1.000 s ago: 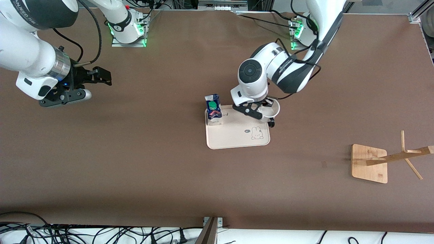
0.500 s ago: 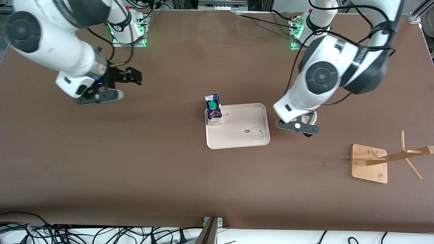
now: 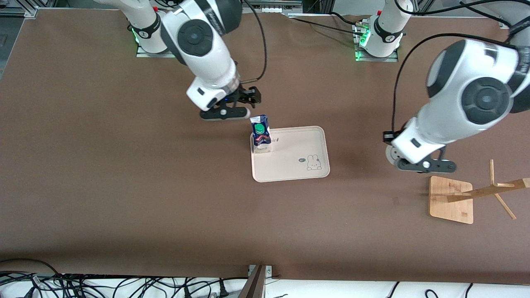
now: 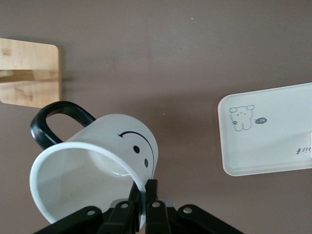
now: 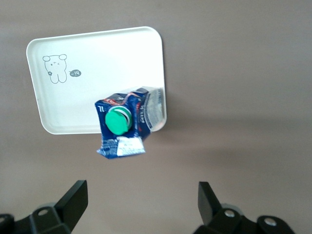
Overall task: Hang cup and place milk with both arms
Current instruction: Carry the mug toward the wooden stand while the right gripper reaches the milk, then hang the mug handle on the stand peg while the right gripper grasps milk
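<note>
The cup (image 4: 97,165) is white with a black smiley and a black loop handle (image 4: 51,122). My left gripper (image 4: 145,195) is shut on its rim and holds it tilted above the table, between the tray and the wooden rack. In the front view my left gripper (image 3: 399,160) and the cup (image 3: 389,154) are mostly hidden under the wrist. The milk (image 3: 260,131) stands upright on the tray's (image 3: 290,167) corner toward the right arm's end. My right gripper (image 3: 249,97) is open beside the milk (image 5: 122,127), apart from it, its fingers (image 5: 75,196) wide.
A wooden rack with a square base (image 3: 451,199) and slanted pegs (image 3: 492,191) stands toward the left arm's end; its base (image 4: 29,73) shows beside the cup. The beige tray (image 5: 97,63) has a bunny drawing. Cables lie along the table's near edge.
My left arm has carried the cup from the tray's edge toward the rack. My right arm has swung from its end of the table to just beside the milk.
</note>
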